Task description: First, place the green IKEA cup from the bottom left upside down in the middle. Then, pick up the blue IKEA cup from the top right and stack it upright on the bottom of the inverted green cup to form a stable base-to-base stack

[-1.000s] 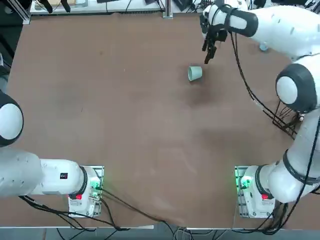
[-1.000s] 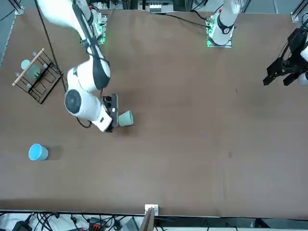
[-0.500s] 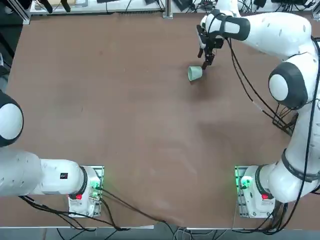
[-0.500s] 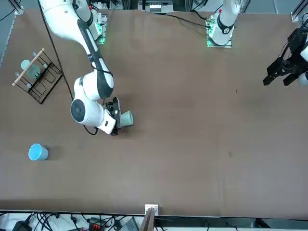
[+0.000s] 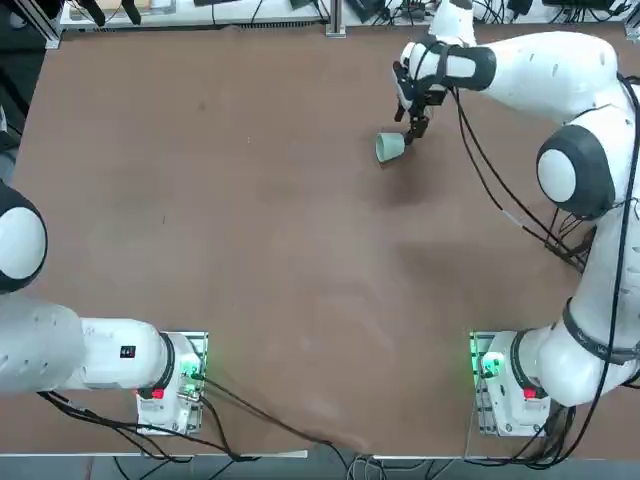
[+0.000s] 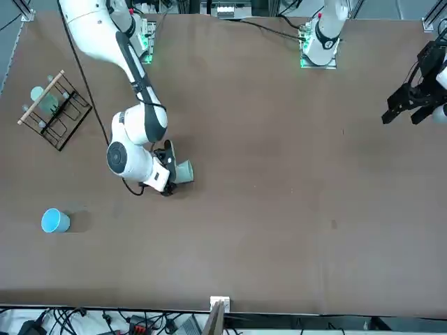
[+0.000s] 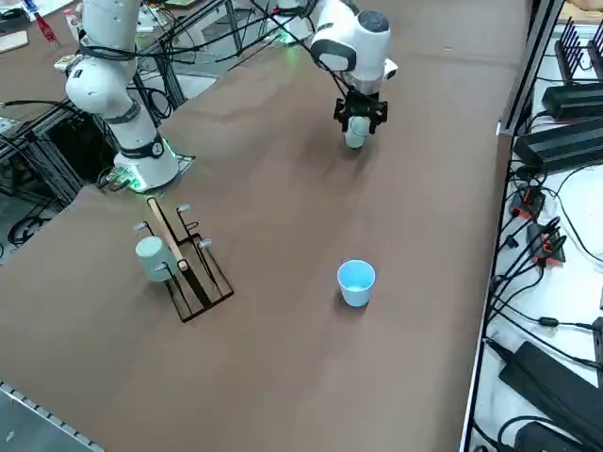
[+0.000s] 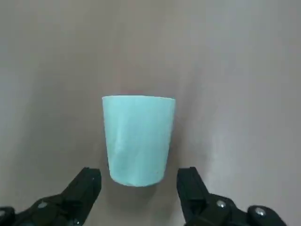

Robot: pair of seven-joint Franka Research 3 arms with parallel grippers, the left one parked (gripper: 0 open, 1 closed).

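Observation:
The green IKEA cup lies on its side on the brown table, right of centre and toward the far edge; it also shows as the cup and cup. My right gripper hangs low just beyond its narrow base. In the wrist view the gripper is open, one black finger on each side of the cup's base end, not touching it. The blue IKEA cup stands upright on the table's right side, seen also as the cup. The middle is bare tabletop.
A black wire rack with a pale cup on it stands by the table's right edge. The parked left arm's gripper hangs over the table's left side. Cables and boxes lie past the far edge.
My right gripper has come down and in toward the green cup's base, staying open. The cup has not moved.

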